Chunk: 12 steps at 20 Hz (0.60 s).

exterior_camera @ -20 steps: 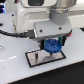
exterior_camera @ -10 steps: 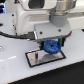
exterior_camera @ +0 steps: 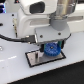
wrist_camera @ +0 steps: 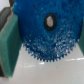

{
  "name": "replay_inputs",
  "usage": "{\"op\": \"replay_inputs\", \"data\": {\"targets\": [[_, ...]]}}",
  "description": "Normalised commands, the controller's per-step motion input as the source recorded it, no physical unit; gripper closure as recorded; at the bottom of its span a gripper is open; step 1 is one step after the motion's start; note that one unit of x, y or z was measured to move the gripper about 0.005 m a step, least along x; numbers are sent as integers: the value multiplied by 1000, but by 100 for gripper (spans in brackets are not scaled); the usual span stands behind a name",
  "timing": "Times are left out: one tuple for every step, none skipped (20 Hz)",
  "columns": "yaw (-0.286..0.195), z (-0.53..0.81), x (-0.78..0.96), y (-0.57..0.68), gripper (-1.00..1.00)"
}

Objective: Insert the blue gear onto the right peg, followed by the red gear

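Now, with gripper clamped on the blue gear low over the dark base plate near the table's front edge, centre bore over peg, descend straight, level, slowly, before letting go.

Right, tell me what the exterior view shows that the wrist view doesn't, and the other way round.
Only the exterior view shows the white arm, the dark base plate on the white table, and the black cable. No red gear is seen in either view.

Only the wrist view shows close up the hole through the gear's middle and the green pads beside it.

Both show the blue gear at the gripper; the gear sits between the pads.
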Motion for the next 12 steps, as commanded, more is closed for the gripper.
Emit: {"op": "replay_inputs", "data": {"targets": [[0, -77, 67, -2, 100], [0, -99, 103, -5, 100], [0, -127, 35, 1, 100], [0, -170, 106, 3, 100], [0, -130, 122, 8, 100], [0, -141, 147, 14, 100], [0, -200, 137, -1, 100], [0, -160, 117, 11, 100], [0, -138, 134, 21, 100], [0, -136, 72, 19, 100], [0, -93, 31, -1, 100], [0, -78, 68, 11, 100]]}}
